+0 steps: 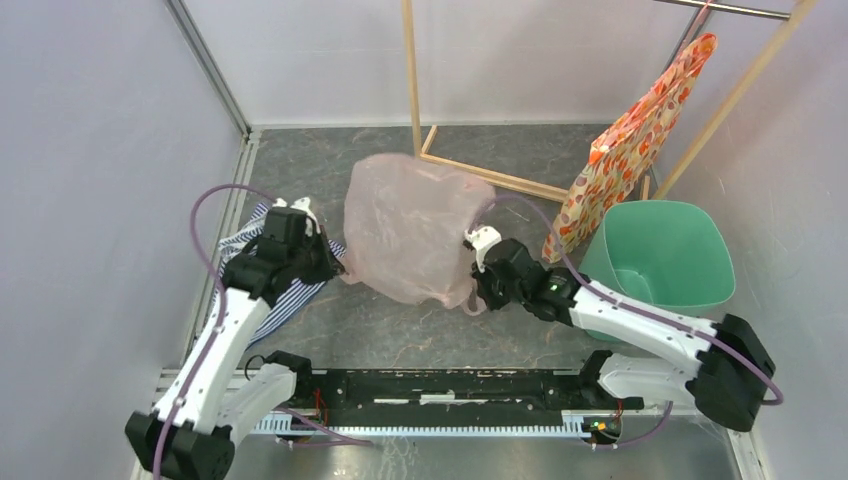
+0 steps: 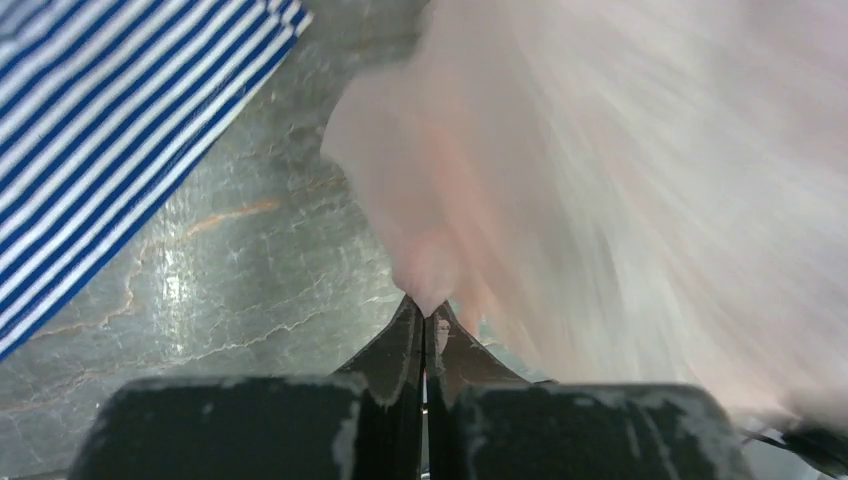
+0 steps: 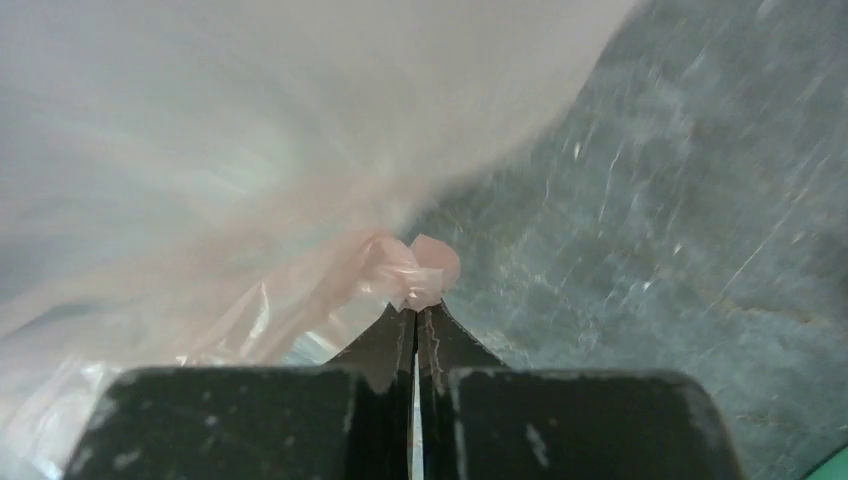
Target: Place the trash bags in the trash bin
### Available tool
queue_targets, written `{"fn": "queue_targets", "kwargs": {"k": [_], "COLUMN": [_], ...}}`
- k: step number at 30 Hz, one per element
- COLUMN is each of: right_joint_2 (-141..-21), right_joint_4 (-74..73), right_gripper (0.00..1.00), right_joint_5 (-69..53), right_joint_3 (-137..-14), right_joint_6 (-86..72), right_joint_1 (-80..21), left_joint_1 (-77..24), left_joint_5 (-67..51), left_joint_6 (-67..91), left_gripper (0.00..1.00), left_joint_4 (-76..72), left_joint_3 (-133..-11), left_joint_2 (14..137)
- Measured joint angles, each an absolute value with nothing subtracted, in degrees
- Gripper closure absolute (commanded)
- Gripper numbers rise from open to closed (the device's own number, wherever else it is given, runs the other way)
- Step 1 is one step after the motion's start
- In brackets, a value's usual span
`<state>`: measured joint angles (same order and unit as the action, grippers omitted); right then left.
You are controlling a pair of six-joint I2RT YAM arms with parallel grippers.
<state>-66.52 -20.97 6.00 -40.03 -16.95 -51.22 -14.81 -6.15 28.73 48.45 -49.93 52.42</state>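
The thin, crinkly, translucent pale-pink plastic trash bag [image 1: 410, 225] is held up, spread and puffed, over the middle of the grey marbled tabletop [image 1: 400, 335], between the 2 arms. It is well apart from the mint-green plastic trash bin with the rounded-square rim [image 1: 655, 250], which stands at the right and looks empty.

The left gripper [image 1: 333, 263] has its jaws pressed together on a pinch of the bag's left edge, and its wrist view shows the film bunching into the tips [image 2: 425, 312]. The right gripper [image 1: 474, 296] has its jaws closed tight on a small twisted tab at the bag's near right corner [image 3: 415, 305].

Judging from this, the grasp is made at 2 points and the carry to the bin is still to come.

The next move calls for the right gripper to let go and take a new grip on the bag; the later carry needs enough height for the slack film to pass over the bin's rim. The orange floral-patterned cloth hangs just beside the bin's far left corner and could catch the film. The left arm has the longer reach, across the blue-and-white striped cloth [image 1: 243, 240] under it. The bag is about bin-sized, so it probably needs gathering or lowering in mouth-down before both grips let go.
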Motion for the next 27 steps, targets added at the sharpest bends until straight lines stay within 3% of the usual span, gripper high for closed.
{"fn": "queue_targets", "kwargs": {"k": [9,20,27], "right_joint_2": [-60.38,-61.12,-60.2], "right_joint_4": [-18.98,-28.64,-37.36], "right_gripper": [1.0,0.98,0.98], "right_joint_5": [9.76,11.92,19.4], "right_joint_3": [-58.06,-65.8,-69.3], "right_joint_6": [-17.19,-15.92,-15.59], "right_joint_1": [-52.6,-52.77,-52.77], "left_joint_1": [-14.81,-14.81,-14.81], "left_joint_5": [-5.48,4.56,14.35], "left_joint_6": [28.73,28.69,28.69], "left_gripper": [0.98,0.98,0.98], "left_joint_4": [49.54,52.14,52.21], "left_joint_3": [-67.7,-81.65,-87.88], "left_joint_2": [45.04,46.44,45.41]}}
